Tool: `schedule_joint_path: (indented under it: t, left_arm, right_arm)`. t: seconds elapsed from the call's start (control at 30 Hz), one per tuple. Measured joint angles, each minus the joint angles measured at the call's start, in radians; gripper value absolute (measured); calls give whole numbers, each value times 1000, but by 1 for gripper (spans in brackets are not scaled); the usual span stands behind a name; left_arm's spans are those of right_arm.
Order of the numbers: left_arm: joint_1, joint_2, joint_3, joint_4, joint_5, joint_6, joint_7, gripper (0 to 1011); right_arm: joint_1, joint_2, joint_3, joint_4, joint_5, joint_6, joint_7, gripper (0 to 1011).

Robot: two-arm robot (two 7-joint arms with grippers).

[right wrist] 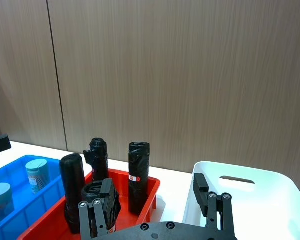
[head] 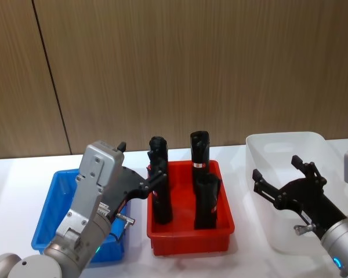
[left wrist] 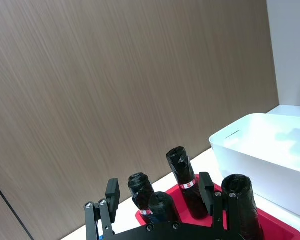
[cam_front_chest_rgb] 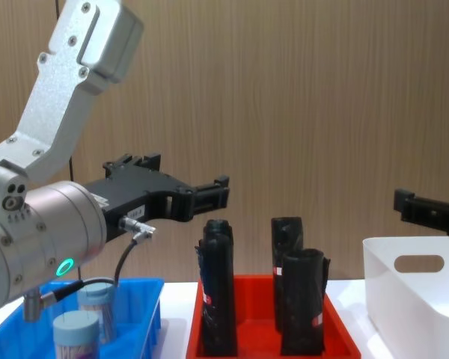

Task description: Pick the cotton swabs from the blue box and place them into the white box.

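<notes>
Two cotton swabs jars (right wrist: 37,172) (cam_front_chest_rgb: 96,303) with light blue lids stand in the blue box (head: 51,202) (right wrist: 12,165) (cam_front_chest_rgb: 146,299) at the left. My left gripper (head: 140,161) (left wrist: 159,192) (cam_front_chest_rgb: 179,179) hovers open and empty above the blue box's right side, pointing toward the red tray. In the head view its arm hides the jars. The white box (head: 278,145) (right wrist: 250,175) (cam_front_chest_rgb: 411,299) (left wrist: 260,140) sits at the right. Above its near left part my right gripper (head: 276,168) (right wrist: 154,187) is held open, holding nothing.
A red tray (head: 191,240) (cam_front_chest_rgb: 337,333) with several upright black rolls (head: 200,156) (cam_front_chest_rgb: 217,292) stands between the two boxes. A wooden wall runs behind the white table (head: 23,168).
</notes>
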Motion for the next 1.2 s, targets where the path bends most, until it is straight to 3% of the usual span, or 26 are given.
schedule_joint_path:
  t: [0.87, 1.2]
  left_arm:
    - [0, 0, -1, 1, 0, 0, -1, 1004]
    - [-7, 25, -27, 37, -15, -8, -49, 1004]
  right_arm:
    - [0, 0, 0, 0, 0, 0, 0, 1002]
    - [0, 0, 0, 0, 0, 0, 0, 1002]
